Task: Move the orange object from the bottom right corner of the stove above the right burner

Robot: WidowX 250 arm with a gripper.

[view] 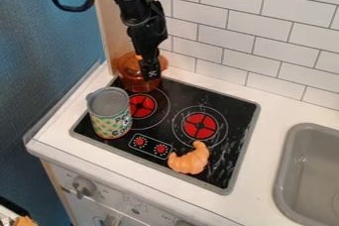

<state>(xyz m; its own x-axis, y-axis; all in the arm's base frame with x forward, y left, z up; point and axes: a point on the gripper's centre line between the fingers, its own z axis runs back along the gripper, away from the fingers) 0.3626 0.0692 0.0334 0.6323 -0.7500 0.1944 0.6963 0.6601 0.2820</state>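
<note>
The orange croissant lay down and to the right of the gripper, just on the near side of the right burner, its long body slanting up toward it. The arm hung down, up and left of that burner. I couldn't tell if the gripper was spread or pressed together.

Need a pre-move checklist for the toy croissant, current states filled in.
1. Toy croissant on the stove, nearer the front than the right burner: ok
2. Croissant's upper side uncovered: ok
3. Hand lined up over the croissant: not ok, it hangs by the orange pot at the back left
4. Hand free of contact with the pot: cannot tell, they overlap in view
5. Tin can outside the gap between croissant and right burner: ok, upright at left
</note>
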